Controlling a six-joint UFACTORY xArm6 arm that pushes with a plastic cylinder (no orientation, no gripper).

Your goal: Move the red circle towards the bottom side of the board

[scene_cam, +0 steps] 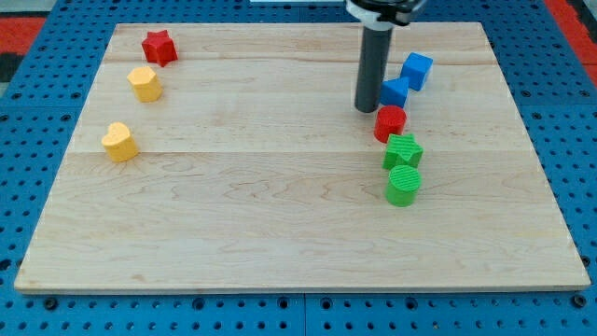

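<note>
The red circle sits at the right of the wooden board. It lies just below a blue block and just above a green star. My tip stands on the board just left of the red circle and a little above it, close to its upper left edge. The rod rises dark from there to the view's top.
A blue cube lies up and right of the blue block. A green cylinder sits below the green star. At the left are a red star, a yellow hexagon-like block and a yellow heart.
</note>
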